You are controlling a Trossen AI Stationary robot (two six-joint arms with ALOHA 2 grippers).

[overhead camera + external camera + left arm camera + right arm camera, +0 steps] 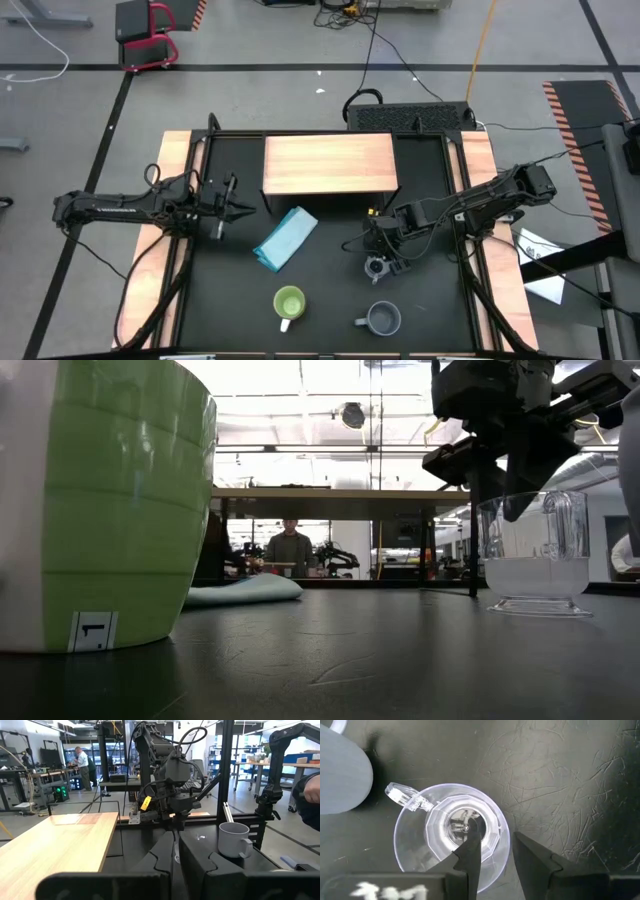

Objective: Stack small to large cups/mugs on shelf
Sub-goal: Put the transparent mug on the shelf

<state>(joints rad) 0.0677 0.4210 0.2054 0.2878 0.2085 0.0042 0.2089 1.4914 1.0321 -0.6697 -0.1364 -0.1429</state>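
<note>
At the front of the table stand the lime-green mug (289,304) and the grey-blue mug (383,319), both untouched. Just behind them, we judge the first pick to be in hand: the right gripper (495,851) points straight down over the clear glass cup (451,836), fingers parted, one inside the cup and one outside its wall, not yet clamped. The next move calls for closing on the wall, lifting, then carrying to the shelf (330,164) at the back, which is bare. The left gripper (236,209) waits with fingers pressed together, holding nothing, near the shelf's left end.
</note>
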